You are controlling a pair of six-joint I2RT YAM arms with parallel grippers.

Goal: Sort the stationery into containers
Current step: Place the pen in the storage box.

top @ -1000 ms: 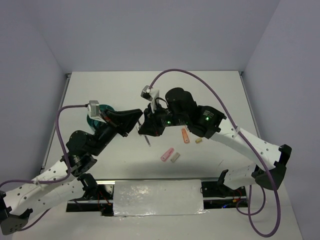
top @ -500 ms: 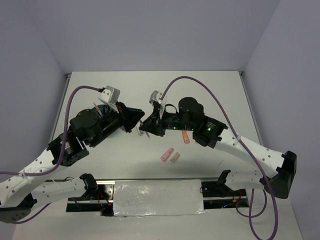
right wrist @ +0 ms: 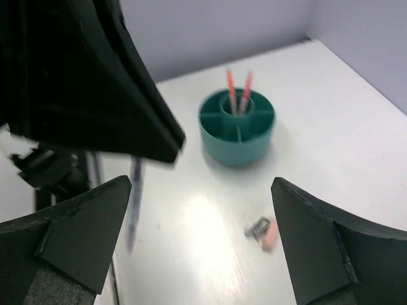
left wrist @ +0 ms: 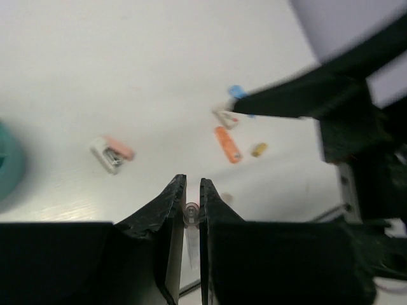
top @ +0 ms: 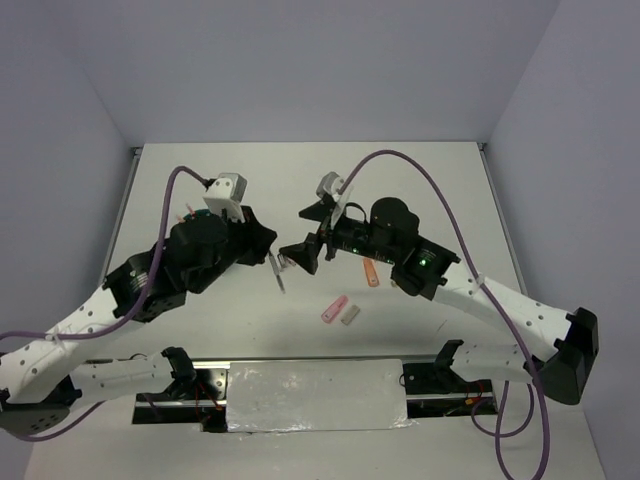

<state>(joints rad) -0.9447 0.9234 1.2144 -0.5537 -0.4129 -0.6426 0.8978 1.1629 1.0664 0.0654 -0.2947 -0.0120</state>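
Note:
My left gripper [top: 272, 258] is shut on a thin grey pen [top: 279, 274], which hangs tip-down above the table. The pen's end shows between the shut jaws [left wrist: 190, 212]. My right gripper [top: 301, 236] stands wide open just right of the pen, holding nothing; in its wrist view [right wrist: 201, 190] the pen [right wrist: 133, 203] is a blur at the left. The round teal container [right wrist: 236, 127] holds two pink and orange pens in its centre tube. The left arm hides it from above. A pink eraser [top: 333, 308], a tan eraser [top: 350, 314] and an orange piece [top: 370, 272] lie on the table.
A pink eraser with a metal clip [left wrist: 113, 153] lies near the container's rim [left wrist: 6, 166]. A small tan bit [left wrist: 257, 150] and a blue piece [left wrist: 236, 92] lie beyond the orange one [left wrist: 227, 144]. White table, walls on three sides.
The right gripper has opened and let go of the thin pen, which stays in the left gripper. Both arms have drawn slightly apart, the pen moving left.

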